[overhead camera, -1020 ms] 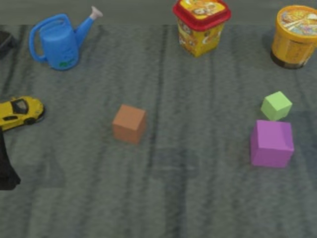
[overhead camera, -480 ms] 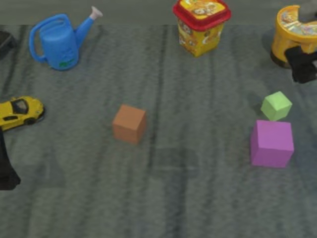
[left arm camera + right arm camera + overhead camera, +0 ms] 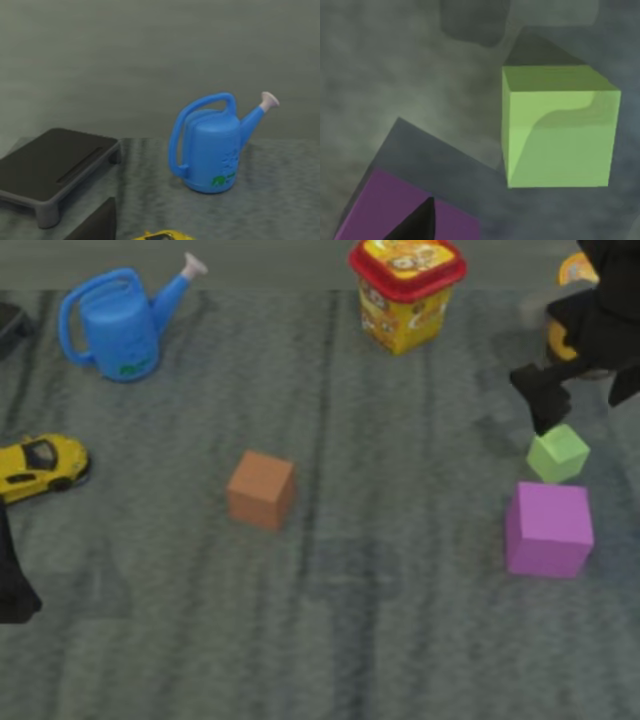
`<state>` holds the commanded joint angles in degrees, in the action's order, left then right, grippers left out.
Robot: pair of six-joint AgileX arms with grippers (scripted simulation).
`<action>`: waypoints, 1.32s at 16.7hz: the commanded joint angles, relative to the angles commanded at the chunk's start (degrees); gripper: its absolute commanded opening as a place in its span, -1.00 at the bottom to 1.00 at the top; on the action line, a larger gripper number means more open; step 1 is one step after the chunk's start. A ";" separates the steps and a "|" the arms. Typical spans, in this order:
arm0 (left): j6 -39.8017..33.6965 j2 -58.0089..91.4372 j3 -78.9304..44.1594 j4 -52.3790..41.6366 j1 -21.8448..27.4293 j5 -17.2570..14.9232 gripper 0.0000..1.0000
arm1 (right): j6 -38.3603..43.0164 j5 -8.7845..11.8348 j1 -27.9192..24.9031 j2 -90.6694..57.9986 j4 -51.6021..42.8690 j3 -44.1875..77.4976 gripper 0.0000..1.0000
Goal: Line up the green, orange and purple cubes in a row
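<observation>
Blue watering can [image 3: 118, 324] sits at the far left, the yellow toy car [image 3: 40, 464] below it by the table edge, and the left arm is parked there, only a dark sliver at the left border. Moving right: the orange cube [image 3: 261, 489] stands alone mid-table with bare mat [image 3: 400, 620] all around it, plenty of room to build a row. Behind it, the yellow tub [image 3: 405, 290] is well clear.

Now the action: the right gripper [image 3: 585, 400] has swung in from the right edge over the last second and hangs just behind the green cube [image 3: 558, 453], covering the orange tub. Its fingers look spread, nothing held. So the green pick seems to be starting.

Tight spot, though: the purple cube [image 3: 548, 529] sits just beside green, near the right edge.
</observation>
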<state>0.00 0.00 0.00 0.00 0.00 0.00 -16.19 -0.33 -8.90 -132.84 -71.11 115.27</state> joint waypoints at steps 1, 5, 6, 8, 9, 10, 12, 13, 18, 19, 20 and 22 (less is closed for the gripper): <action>0.00 0.00 0.00 0.00 0.00 0.00 1.00 | -0.19 0.03 -0.10 -1.46 -0.76 1.51 1.00; 0.00 0.00 0.00 0.00 0.00 0.00 1.00 | -0.37 0.05 -0.19 -2.69 -1.45 2.82 1.00; 0.00 0.00 0.00 0.00 0.00 0.00 1.00 | -0.37 0.05 -0.19 -2.69 -1.45 2.82 1.00; 0.00 0.00 0.00 0.00 0.00 0.00 1.00 | -0.35 0.04 0.11 -2.65 -1.14 2.50 1.00; 0.00 0.00 0.00 0.00 0.00 0.00 1.00 | -0.42 0.04 0.01 -2.87 -0.37 1.83 1.00; 0.00 0.00 0.00 0.00 0.00 0.00 1.00 | -0.46 0.04 -0.07 -3.27 0.98 0.78 1.00; 0.00 0.00 0.00 0.00 0.00 0.00 1.00 | -0.41 0.03 -0.14 -4.48 5.18 -2.01 1.00; 0.00 0.00 0.00 0.00 0.00 0.00 1.00 | -0.35 0.02 -0.15 -5.20 7.69 -3.59 1.00; 0.00 0.00 0.00 0.00 0.00 0.00 1.00 | -0.24 -0.01 -0.27 -7.78 15.41 -8.95 1.00; 0.00 0.00 0.00 0.00 0.00 0.00 1.00 | -0.24 -0.01 -0.27 -7.78 15.41 -8.95 1.00; 0.00 0.00 0.00 0.00 0.00 0.00 1.00 | -0.24 -0.01 -0.27 -7.78 15.41 -8.95 1.00; 0.00 0.00 0.00 0.00 0.00 0.00 1.00 | -0.24 -0.01 -0.27 -7.78 15.41 -8.95 0.85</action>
<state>0.00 0.00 0.00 0.00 0.00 0.00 -16.43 -0.33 -9.17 -140.62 -55.70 106.32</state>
